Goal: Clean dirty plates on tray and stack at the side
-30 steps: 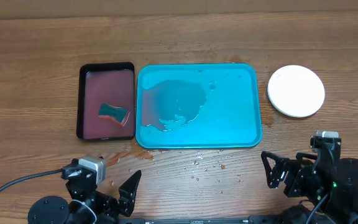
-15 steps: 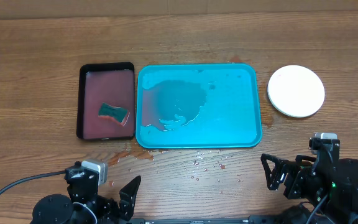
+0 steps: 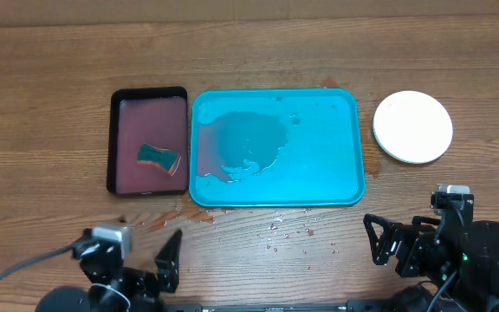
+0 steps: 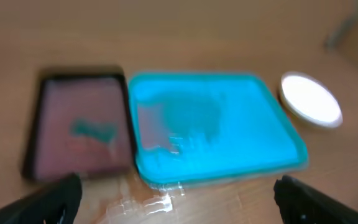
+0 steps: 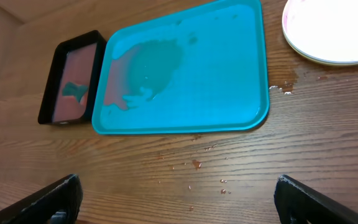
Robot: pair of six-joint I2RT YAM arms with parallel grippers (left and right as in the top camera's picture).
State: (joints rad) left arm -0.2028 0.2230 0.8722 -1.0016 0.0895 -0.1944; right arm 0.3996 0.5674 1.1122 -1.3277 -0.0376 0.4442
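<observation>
Spread to full width at the left gripper (image 4: 179, 200), with nothing between the 2 dark fingers (image 4: 48, 202). Same at the right gripper (image 5: 178, 198): wide apart and empty. Both at the near edge of the table (image 3: 50, 78), well short of everything else, touching nothing.

Just ahead of the jaws, only bare wood grain, brown and streaky. Flecked with small water droplets (image 3: 286, 227) and, nearer the left side, a thin reddish smear (image 3: 178, 217) by the tray's front corner. Open way from either gripper to the things beyond.

Farther out, in the middle, the tray (image 3: 323, 165): large, turquoise, smooth plastic, rectangular with rounded corners and a raised rim. Across its left half a shallow puddle (image 3: 245, 143), glossy, tinged pink along the left rim.

Close against its left side, touching or not cannot be told, a smaller tray (image 3: 114, 143). Black-rimmed, narrow, filled with cloudy dark-pink liquid. In it a teal sponge (image 3: 158, 156), wavy-edged, lying askew.

To the right of the turquoise tray, off it and apart from it on the bare wood, the plates (image 3: 412, 126). From above just 1 round white disc, matte, with a thin raised lip. Number in the pile impossible to count from these views. Blurred in the left wrist view, sharper in the right wrist view, with a faint coloured line along the rim.
</observation>
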